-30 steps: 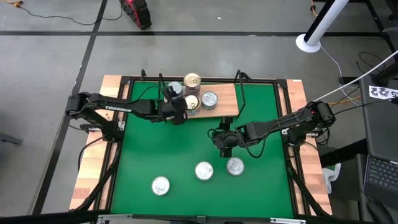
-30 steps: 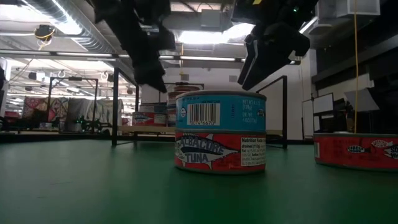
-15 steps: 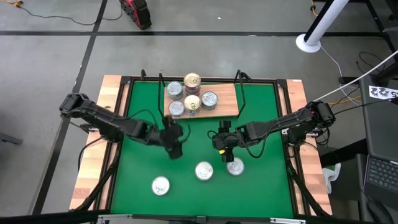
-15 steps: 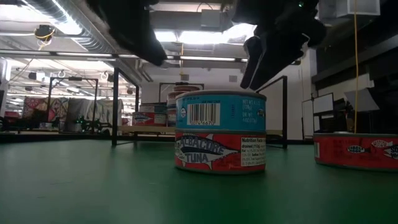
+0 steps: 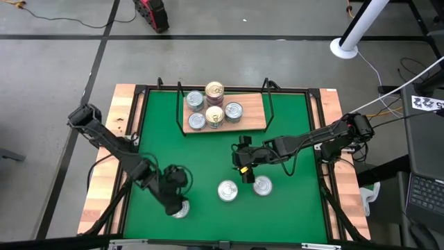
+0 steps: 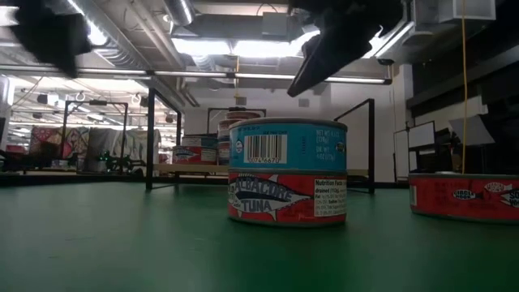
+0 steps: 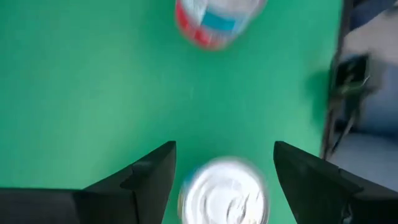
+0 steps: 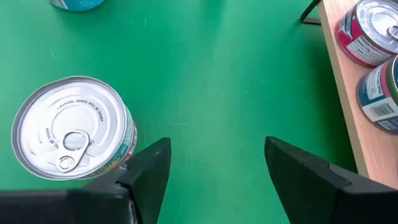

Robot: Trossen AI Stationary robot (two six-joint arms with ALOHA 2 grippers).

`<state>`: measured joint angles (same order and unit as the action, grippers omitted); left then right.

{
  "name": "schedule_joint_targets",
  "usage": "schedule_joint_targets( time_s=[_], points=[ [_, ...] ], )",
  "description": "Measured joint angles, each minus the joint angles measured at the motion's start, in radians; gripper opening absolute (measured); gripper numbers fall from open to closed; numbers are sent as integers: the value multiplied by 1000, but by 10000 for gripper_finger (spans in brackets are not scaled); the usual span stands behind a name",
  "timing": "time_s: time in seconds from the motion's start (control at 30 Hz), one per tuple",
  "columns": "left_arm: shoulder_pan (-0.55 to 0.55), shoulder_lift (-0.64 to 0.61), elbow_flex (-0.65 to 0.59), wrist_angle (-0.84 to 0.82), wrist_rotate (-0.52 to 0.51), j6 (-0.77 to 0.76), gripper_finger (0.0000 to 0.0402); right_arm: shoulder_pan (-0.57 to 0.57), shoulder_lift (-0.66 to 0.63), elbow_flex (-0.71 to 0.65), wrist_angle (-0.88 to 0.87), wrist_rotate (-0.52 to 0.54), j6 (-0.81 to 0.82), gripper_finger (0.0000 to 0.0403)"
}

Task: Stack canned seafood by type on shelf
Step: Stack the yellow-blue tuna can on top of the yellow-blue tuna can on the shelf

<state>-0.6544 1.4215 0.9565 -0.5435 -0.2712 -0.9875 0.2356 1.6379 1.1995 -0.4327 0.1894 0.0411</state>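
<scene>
1. Green felt-like matting covers the table (image 5: 208, 160), and across it the left gripper (image 5: 177, 201) has swept from the shelf (image 5: 254, 114) at the far side down to the near-left corner within the last second. Its fingers are spread wide and empty, straddling a loose tin (image 7: 225, 193) that sits between them in the left wrist view.
2. That suggests the left arm has finished a placement on the shelf and is lining up its next pick.
3. The right gripper (image 5: 246, 167) has edged from mid-table towards the middle tins; its fingers are also apart and holding nothing. One tin (image 8: 73, 127) lies just beside one finger in the right wrist view, not between them.
4. Loose tins remain at three spots on the mat: near-left (image 5: 180, 207), centre (image 5: 227, 190) and its neighbour (image 5: 262, 185).
5. The shelf is a light wooden board in a thin black wire frame; five lids show on it from above, one group stacked.
6. The tins are short, round and rigid, with bright ribbed metal lids and ring pulls. The low view shows a glossy teal-labelled tin stacked on a red-labelled one reading tuna.
</scene>
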Motion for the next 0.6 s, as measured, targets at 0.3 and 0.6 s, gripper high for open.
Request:
schedule_joint_targets(
  time_s=[0.3, 0.6],
  points=[
    [-90, 94, 0, -125, 36, -174, 262, 0, 0, 0, 4, 0, -1, 260],
    [-71, 197, 0, -126, 68, -227, 262, 0, 0, 0, 5, 0, -2, 260]
  ],
)
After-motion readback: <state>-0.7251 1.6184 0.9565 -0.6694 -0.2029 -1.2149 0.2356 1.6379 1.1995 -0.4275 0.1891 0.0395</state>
